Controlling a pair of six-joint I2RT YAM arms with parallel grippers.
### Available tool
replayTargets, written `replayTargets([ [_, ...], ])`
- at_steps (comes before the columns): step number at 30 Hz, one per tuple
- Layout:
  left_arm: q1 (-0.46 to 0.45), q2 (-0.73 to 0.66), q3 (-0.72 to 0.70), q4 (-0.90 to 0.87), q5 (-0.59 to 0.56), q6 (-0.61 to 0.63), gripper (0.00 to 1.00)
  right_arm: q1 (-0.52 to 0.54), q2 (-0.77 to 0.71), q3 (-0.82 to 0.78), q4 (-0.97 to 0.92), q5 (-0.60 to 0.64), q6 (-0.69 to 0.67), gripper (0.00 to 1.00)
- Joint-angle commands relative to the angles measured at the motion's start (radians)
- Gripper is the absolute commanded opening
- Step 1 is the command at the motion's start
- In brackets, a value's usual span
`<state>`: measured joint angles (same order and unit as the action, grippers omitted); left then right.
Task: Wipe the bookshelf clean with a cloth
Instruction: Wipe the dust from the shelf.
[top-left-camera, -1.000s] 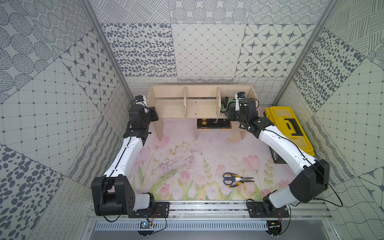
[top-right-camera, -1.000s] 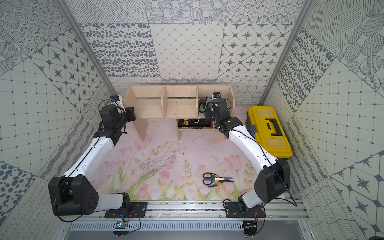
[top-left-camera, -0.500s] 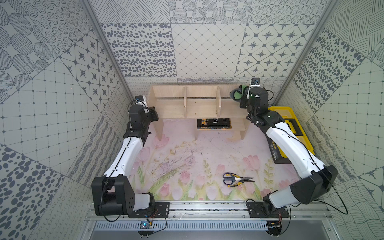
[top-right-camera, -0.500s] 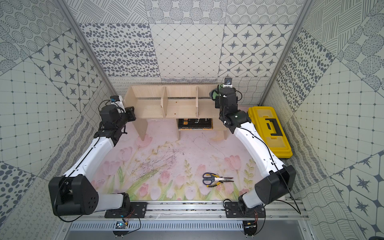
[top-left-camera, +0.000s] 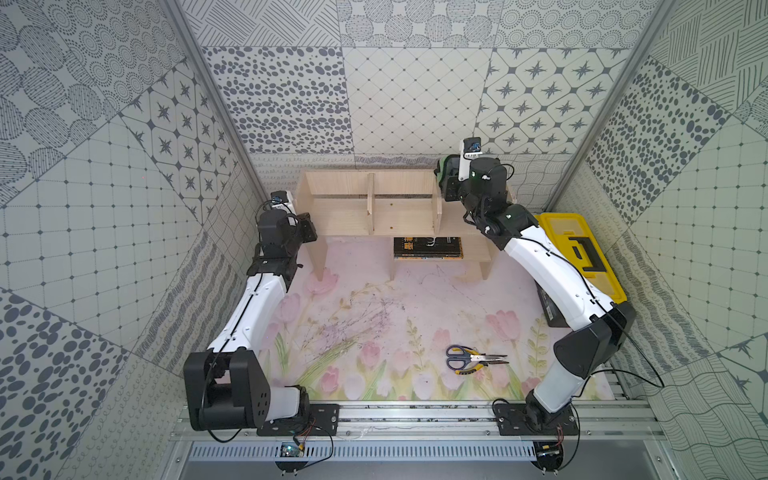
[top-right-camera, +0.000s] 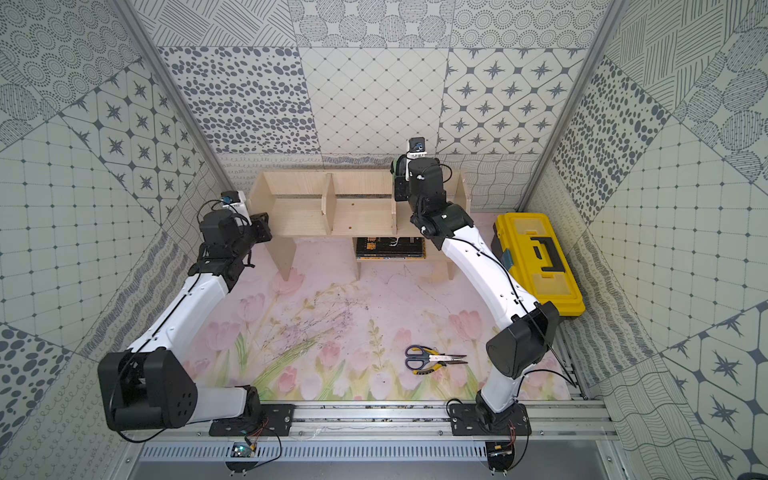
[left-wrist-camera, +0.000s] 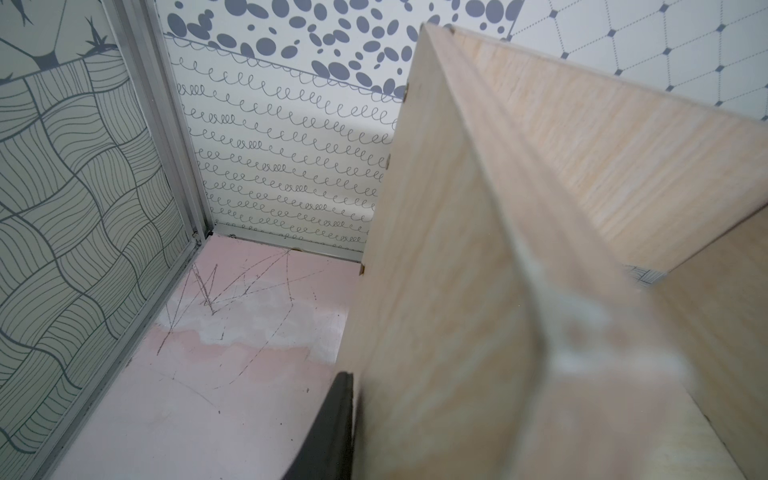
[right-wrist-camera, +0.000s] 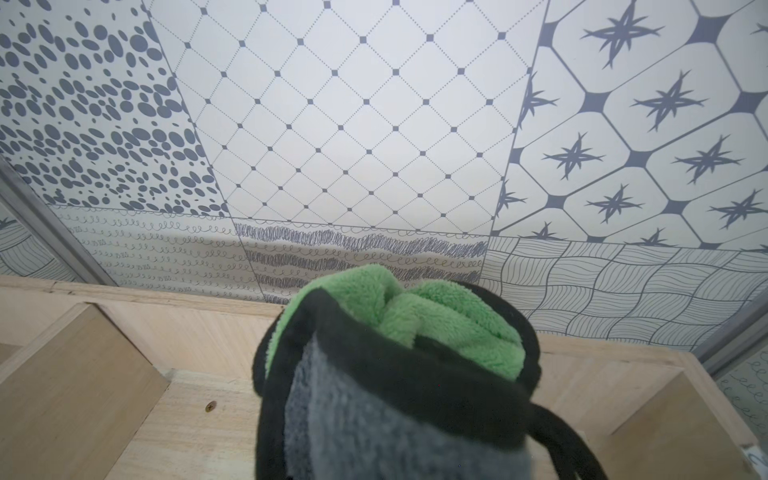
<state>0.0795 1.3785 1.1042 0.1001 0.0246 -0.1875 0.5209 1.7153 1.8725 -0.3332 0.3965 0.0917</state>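
– At the far end of the table (top-left-camera: 374, 316), over the bookshelf (top-left-camera: 340, 212), what is the right gripper (top-left-camera: 448, 185) carrying?
– The cloth (right-wrist-camera: 395, 374). The jaws are pressed together on it, so it bunches into a wad, green at the tip, grey lower down. In both top views it sits high at the far end of the right divider (top-left-camera: 436, 203), near the back board.
– Is it on the wood?
– I cannot tell. In the right wrist view it looks raised over the right bay; any contact is hidden under the wad.
– And the left gripper (top-left-camera: 306, 227)?
– It pinches the near edge of the left side panel (left-wrist-camera: 436, 249). The left wrist view shows a dark finger (left-wrist-camera: 332, 432) flat against the panel's outer face, the board running between the jaws. I judge it braces the unit so a push from the cloth does not slide it.
– Why a wad?
– Probably a firm lump reaches the corners beside the dividers and gives something to press with.
– Anything in the way?
– A book (top-left-camera: 428, 247) lies on the lower shelf, the toolbox (top-left-camera: 577, 253) stands just right of the unit beside the right arm, and scissors (top-left-camera: 473, 359) lie well apart on the near side.
– How far along?
– Hard to judge; no bay shows any sign of being wiped.
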Motion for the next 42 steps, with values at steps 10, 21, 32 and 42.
replayTargets([
  [10,-0.004,0.005,-0.017,-0.009,0.126,-0.208,0.00,-0.159,-0.222,-0.226,0.041,0.302,-0.092,0.00],
  [21,-0.003,0.008,-0.019,-0.009,0.130,-0.210,0.00,-0.034,-0.255,-0.484,0.056,0.188,0.025,0.00],
  [32,-0.004,0.012,-0.019,-0.010,0.127,-0.208,0.00,-0.029,-0.285,-0.556,0.062,-0.176,0.132,0.00],
  [42,-0.004,0.017,-0.020,-0.008,0.123,-0.201,0.00,-0.078,-0.248,-0.428,-0.019,0.205,-0.029,0.00],
])
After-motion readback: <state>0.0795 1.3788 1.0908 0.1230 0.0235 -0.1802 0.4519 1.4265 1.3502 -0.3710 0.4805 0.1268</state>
